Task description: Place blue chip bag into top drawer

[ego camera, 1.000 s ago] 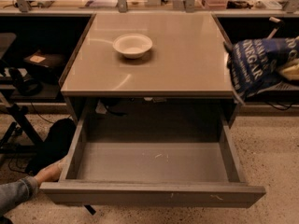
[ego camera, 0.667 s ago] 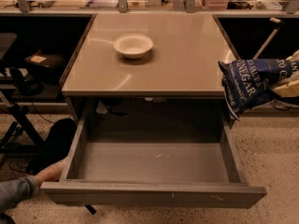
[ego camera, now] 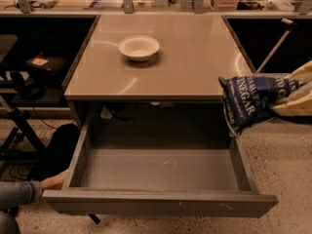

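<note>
Showing, at the near left, a person's hand (ego camera: pixel 52 181) in a grey sleeve, touching the left end of the front panel of the top drawer (ego camera: pixel 161 204). Drawer pulled out toward the near side, bare grey floor exposed. Above and beyond it, a tan table (ego camera: pixel 204 57) carrying a white bowl (ego camera: pixel 139 48), upright on the far left part of the top. To the right, beside the table's near right corner, the blue chip bag (ego camera: pixel 251 101), held in the air, crumpled, white lettering facing the camera, higher than the open drawer and not in it. At the right edge of the view, the cream-coloured gripper (ego camera: pixel 286 92), closed on the bag's right end, one finger above and one below.
</note>
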Robot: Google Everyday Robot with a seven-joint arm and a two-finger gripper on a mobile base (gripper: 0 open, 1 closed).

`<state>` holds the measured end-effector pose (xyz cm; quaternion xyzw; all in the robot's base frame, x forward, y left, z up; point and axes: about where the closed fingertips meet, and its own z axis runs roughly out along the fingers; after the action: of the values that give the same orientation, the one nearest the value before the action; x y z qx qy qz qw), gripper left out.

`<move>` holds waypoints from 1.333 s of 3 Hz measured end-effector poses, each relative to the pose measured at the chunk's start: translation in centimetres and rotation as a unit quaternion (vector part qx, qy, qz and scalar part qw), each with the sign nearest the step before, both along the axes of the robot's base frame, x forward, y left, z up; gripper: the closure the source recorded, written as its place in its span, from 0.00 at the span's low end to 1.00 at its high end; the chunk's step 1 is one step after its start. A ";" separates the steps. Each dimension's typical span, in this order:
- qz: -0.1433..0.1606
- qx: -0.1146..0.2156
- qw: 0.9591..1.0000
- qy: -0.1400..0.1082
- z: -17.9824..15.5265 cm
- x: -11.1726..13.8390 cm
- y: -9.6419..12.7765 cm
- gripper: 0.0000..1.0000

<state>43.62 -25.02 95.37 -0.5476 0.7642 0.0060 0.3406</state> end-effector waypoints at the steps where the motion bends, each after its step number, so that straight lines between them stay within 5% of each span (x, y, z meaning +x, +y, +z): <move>1: 0.038 0.054 0.998 -0.008 -7.3 0.2 3.9 1.00; 2: 0.069 0.098 0.993 0.007 -16.8 2.5 8.3 1.00; 3: 0.074 0.109 0.991 0.023 -23.8 7.6 11.4 1.00; 4: 0.101 0.114 0.988 0.034 -24.9 8.5 14.9 1.00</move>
<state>52.08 -10.11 70.47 -0.5786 0.7108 0.1463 0.3722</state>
